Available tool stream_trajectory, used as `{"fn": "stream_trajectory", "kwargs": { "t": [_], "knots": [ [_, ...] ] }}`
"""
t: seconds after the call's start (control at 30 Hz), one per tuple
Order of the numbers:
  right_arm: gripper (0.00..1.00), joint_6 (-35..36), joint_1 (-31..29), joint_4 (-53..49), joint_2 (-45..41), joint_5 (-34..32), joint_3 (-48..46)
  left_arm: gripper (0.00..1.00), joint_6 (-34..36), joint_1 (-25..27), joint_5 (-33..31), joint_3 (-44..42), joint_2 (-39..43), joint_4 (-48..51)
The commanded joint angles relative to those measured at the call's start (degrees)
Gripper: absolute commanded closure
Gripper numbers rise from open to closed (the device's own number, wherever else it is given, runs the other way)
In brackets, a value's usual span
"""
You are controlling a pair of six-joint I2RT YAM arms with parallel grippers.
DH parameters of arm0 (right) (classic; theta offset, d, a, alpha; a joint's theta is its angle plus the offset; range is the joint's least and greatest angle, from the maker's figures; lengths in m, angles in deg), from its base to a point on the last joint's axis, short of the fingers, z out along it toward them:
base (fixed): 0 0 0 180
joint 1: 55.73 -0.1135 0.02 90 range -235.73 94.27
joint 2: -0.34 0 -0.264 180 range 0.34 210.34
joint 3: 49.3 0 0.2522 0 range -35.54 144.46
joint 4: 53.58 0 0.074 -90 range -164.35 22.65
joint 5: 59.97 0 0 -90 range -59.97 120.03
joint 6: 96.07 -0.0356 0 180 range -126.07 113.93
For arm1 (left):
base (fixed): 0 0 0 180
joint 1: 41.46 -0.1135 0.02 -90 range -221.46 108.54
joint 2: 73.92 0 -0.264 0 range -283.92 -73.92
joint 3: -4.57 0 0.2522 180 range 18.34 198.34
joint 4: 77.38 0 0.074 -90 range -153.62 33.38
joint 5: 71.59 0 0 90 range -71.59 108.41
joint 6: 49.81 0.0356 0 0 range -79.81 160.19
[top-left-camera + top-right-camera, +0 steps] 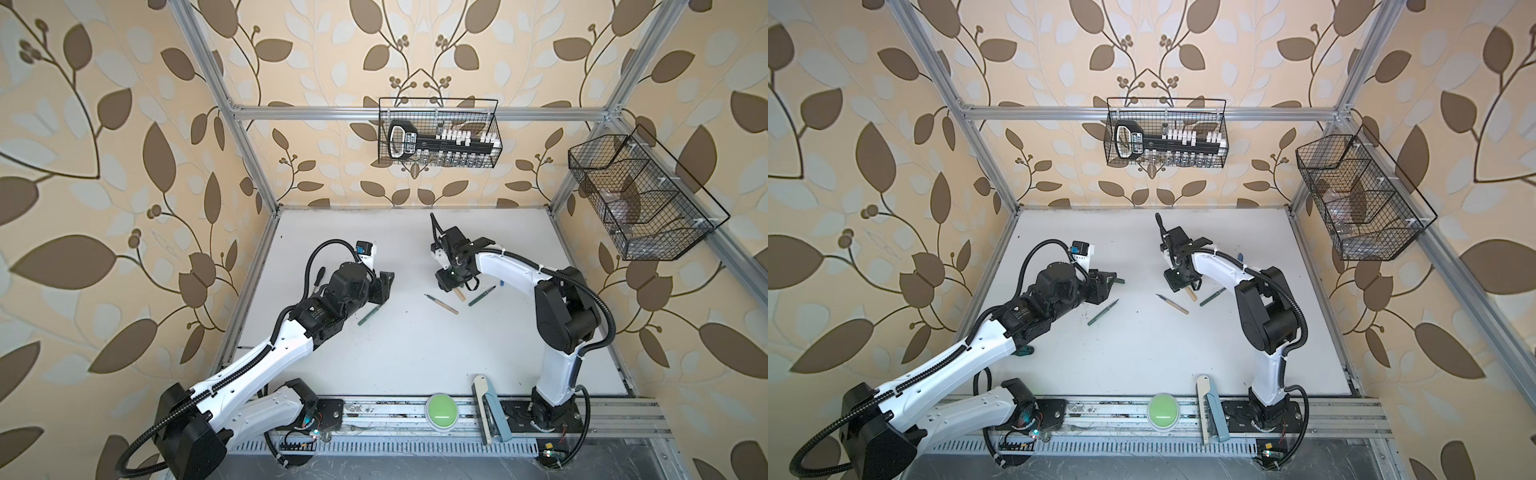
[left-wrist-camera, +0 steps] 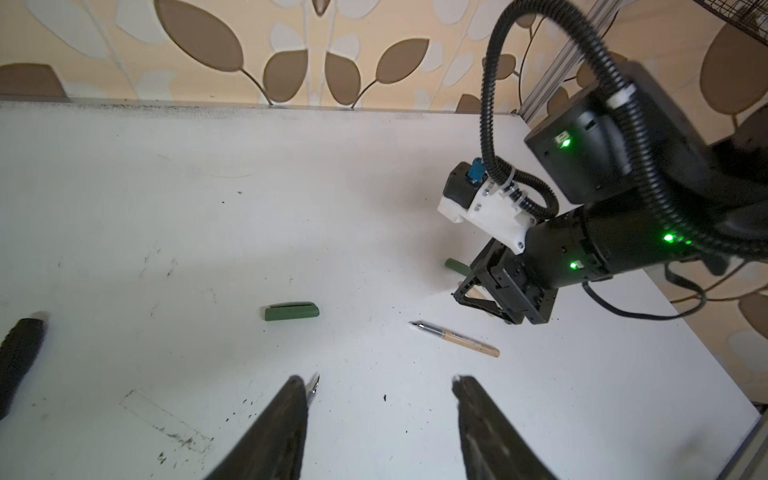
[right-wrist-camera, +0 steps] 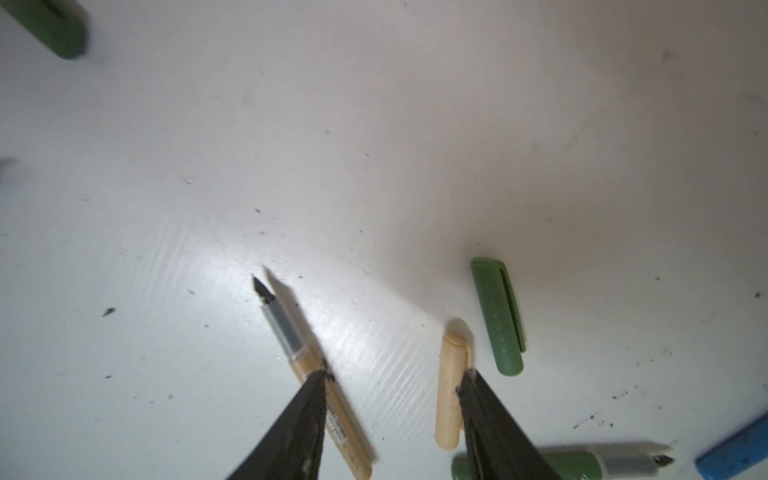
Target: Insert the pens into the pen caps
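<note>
In the right wrist view my right gripper (image 3: 390,380) hangs open just above the table. A beige pen (image 3: 286,328) lies under one finger and a beige pen cap (image 3: 451,386) lies beside the other, so neither is gripped. A green cap (image 3: 496,316), a green pen (image 3: 590,463) and a blue piece (image 3: 735,453) lie close by. My left gripper (image 2: 380,380) is also open, with nothing between its fingers. Another green pen's tip (image 2: 312,384) pokes out beside one finger, and that pen (image 1: 370,313) lies on the table. Another green cap (image 2: 291,311) lies ahead of the left gripper.
A black screwdriver handle (image 1: 320,278) lies left of the left arm. A green-handled tool (image 1: 1023,351) sits under that arm. A green button (image 1: 441,411) and a stapler-like tool (image 1: 490,409) sit on the front rail. Wire baskets (image 1: 438,133) hang on the walls.
</note>
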Motion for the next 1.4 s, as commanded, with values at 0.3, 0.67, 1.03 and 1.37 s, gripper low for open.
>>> {"fn": "stream_trajectory", "kwargs": {
  "t": [0.3,0.67,1.03,1.37],
  "knots": [
    [0.48,7.8,-4.3,-6.4,8.1,3.1,7.6,0.28,-1.0,0.2,-4.0,-2.5,5.4,1.8],
    [0.54,9.1,-5.3,-8.9,13.3,2.6,9.9,0.24,-1.6,0.2,-4.3,-3.3,6.2,2.2],
    [0.69,7.8,-5.7,-9.2,15.2,0.0,9.8,0.23,-2.0,0.2,-4.2,-3.8,6.4,2.3],
    [0.85,4.1,-3.8,-6.1,12.7,5.6,7.8,0.17,-1.7,0.2,-1.0,-6.2,6.0,-0.5]
  ]
}}
